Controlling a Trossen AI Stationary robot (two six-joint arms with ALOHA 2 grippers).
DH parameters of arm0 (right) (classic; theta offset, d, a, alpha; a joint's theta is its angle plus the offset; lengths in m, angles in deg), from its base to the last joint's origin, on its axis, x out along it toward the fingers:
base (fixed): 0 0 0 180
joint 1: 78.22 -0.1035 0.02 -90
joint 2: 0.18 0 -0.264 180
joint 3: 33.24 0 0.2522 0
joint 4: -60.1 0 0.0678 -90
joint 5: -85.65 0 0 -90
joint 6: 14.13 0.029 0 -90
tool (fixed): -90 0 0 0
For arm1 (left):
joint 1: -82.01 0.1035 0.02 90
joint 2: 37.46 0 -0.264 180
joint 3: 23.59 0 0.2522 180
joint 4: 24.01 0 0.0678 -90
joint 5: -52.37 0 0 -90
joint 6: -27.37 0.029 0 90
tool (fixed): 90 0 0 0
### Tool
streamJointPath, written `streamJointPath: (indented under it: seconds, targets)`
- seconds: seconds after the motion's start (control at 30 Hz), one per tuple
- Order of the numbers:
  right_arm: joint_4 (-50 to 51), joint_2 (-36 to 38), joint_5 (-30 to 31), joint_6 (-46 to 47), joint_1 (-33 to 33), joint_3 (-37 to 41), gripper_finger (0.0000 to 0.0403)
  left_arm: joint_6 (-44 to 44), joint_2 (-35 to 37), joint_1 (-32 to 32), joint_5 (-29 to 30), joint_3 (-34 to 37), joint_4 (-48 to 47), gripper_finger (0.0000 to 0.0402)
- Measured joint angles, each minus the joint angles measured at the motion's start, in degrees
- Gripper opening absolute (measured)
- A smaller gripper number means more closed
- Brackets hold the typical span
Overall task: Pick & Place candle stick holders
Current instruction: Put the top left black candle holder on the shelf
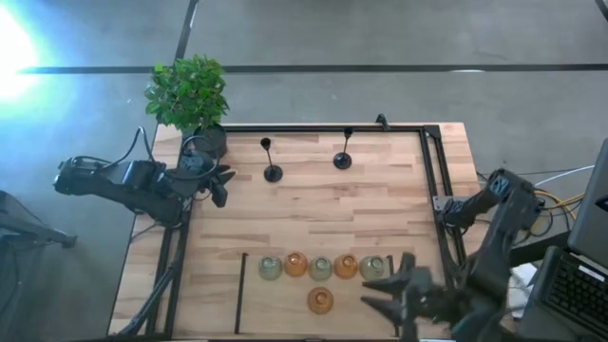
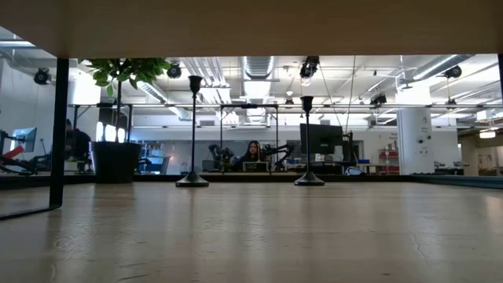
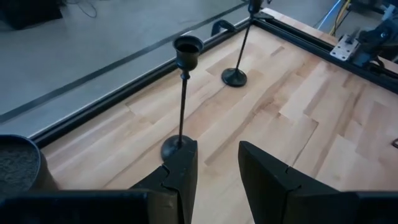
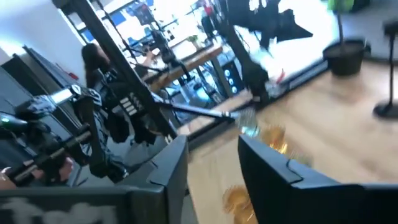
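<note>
Two black thin-stemmed holders [image 1: 271, 171] [image 1: 344, 160] stand upright on their round bases at the far part of the wooden table; they also show in the low view [image 2: 192, 180] [image 2: 308, 179]. Several amber and pale clear glass holders [image 1: 320, 268] stand in a row near the front edge, with one amber holder [image 1: 320, 301] in front of the row. My left gripper [image 1: 224, 186] is open and empty at the far left, just left of the nearer black holder [image 3: 182, 93]. My right gripper [image 1: 378, 294] is open and empty at the row's right end; its wrist view shows the glass holders [image 4: 273, 140] blurred.
A black pot with a leafy green plant [image 1: 190, 95] stands at the table's far left corner, close behind my left gripper. A black frame rail [image 1: 323, 127] runs along the far edge and down the right side [image 1: 439, 190]. Bare wood lies mid-table [image 1: 323, 214].
</note>
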Motion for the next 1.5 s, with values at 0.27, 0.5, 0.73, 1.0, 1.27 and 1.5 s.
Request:
streamJointPath:
  seconds: [0.27,0.5,0.73,1.0,1.27,1.5]
  targets:
    - [0.51,7.47,8.52,-18.62,-0.96,0.46,0.0055,-1.37,-1.58,0.38,-0.69,0.31,0.19,0.012]
    - [16.71,10.52,16.72,-8.18,-0.89,0.66,0.001,3.28,-9.37,2.27,0.92,5.86,7.05,0.012]
    - [23.0,11.52,17.96,1.63,-0.7,0.66,0.0008,11.08,-16.29,5.56,9.75,11.96,29.02,0.012]
    - [22.73,11.21,18.12,3.19,-0.7,0.66,0.0008,18.01,-18.73,11.41,8.94,19.27,50.76,0.012]
    - [22.81,11.21,24.06,1.39,-0.66,0.66,0.0008,20.16,-19.73,16.84,2.26,25.06,61.27,0.012]
    - [22.93,11.95,25.33,-1.02,-0.66,0.66,0.0008,23.63,-24.55,21.24,-2.07,26.12,71.04,0.012]
